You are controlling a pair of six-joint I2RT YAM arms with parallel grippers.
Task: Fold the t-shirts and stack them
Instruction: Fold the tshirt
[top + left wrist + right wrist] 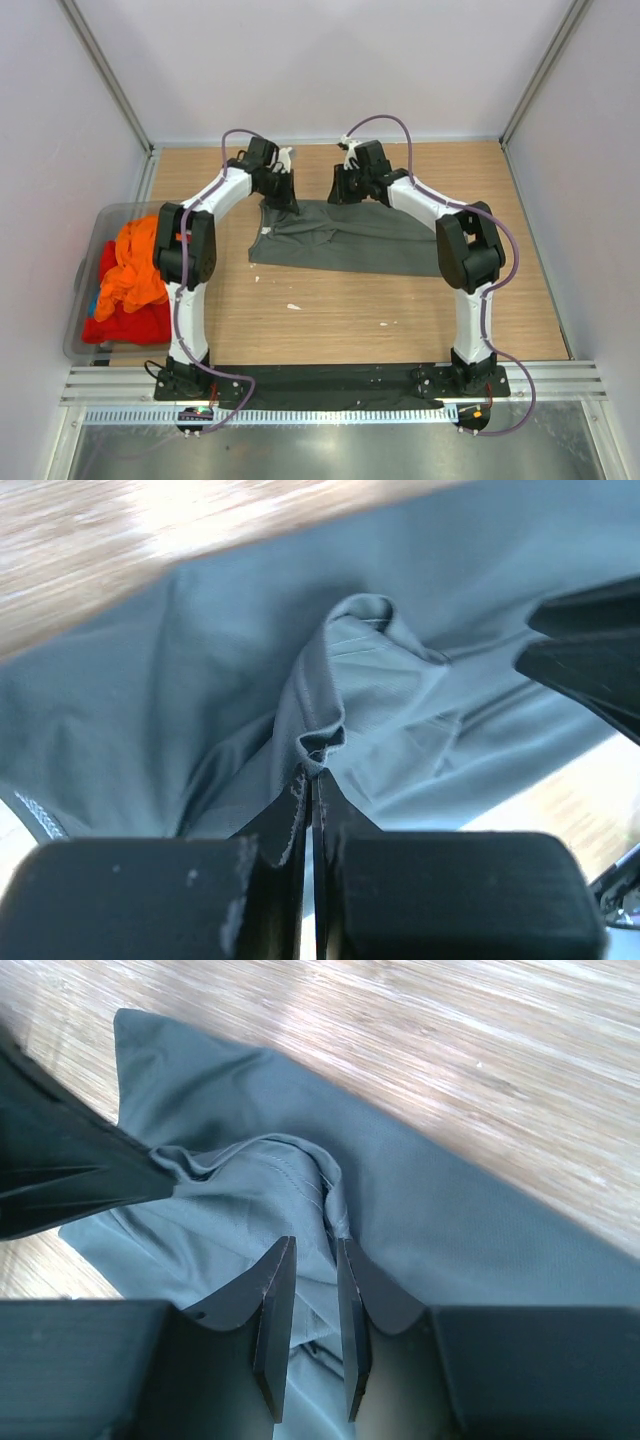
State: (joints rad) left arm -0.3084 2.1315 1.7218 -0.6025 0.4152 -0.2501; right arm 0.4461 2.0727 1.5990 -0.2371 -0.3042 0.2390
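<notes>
A dark grey-green t-shirt lies partly spread on the wooden table, with its far left corner bunched up. My left gripper is down on that corner; in the left wrist view it is shut on a raised fold of the t-shirt. My right gripper is close beside it, over the shirt's far edge. In the right wrist view it stands narrowly open, a ridge of the t-shirt just beyond its tips. Orange, red and blue shirts lie crumpled in the bin.
A translucent grey plastic bin sits at the table's left edge. White walls and metal frame posts enclose the table on three sides. A small white scrap lies on the wood in front of the shirt. Both arm bases stand on the black rail.
</notes>
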